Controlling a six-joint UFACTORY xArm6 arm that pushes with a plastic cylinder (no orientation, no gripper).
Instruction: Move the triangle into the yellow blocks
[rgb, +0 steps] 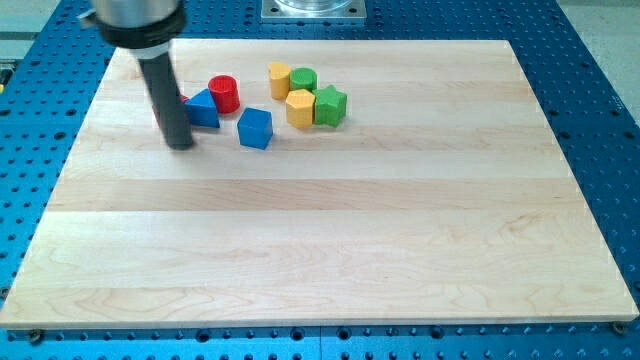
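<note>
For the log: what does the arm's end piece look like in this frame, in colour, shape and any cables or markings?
A straight, round, dark grey rod ending in my tip, flat-ended and plain. Above it sits a wider black collar, then a lighter grey metallic cylinder cut off by the view's top edge. No cables or markings show on the rod. There is no hand on this arm.

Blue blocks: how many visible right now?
2. The blue triangle sits right beside my tip, next to the red cylinder. The blue cube lies just right of it. The rod may hide others.
</note>
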